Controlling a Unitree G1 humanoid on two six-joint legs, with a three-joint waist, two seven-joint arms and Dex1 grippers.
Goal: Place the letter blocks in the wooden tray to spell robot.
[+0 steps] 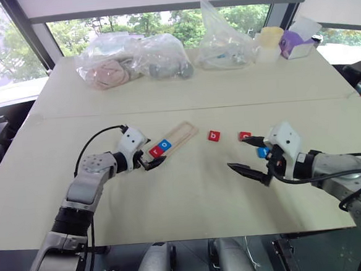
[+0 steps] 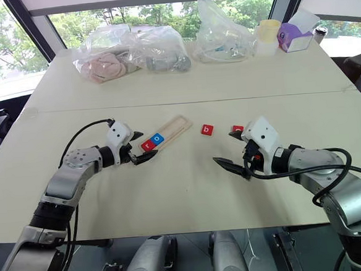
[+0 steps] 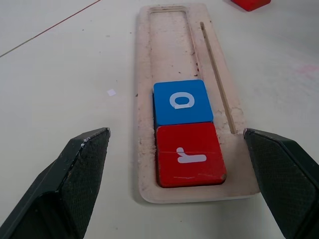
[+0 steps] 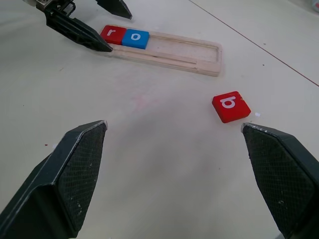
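The wooden tray point(image 1: 184, 132) lies at an angle on the table. A red "r" block point(image 3: 188, 154) and a blue "o" block point(image 3: 182, 102) sit side by side at its near end. My left gripper point(image 3: 175, 132) is open, one finger on each side of that end, touching neither block. A red "b" block point(image 4: 231, 106) lies loose to the right of the tray. Further right is another red block point(image 1: 245, 135). A blue block point(image 1: 263, 151) is partly hidden behind my right gripper point(image 1: 236, 153), which hangs open and empty above the table.
At the back of the table lie three clear plastic bags point(image 1: 110, 65) point(image 1: 163, 59) point(image 1: 223, 42), a yellow cup point(image 1: 270, 41) and a purple-and-white box point(image 1: 298, 43). A seam point(image 1: 185, 108) crosses the tabletop behind the tray.
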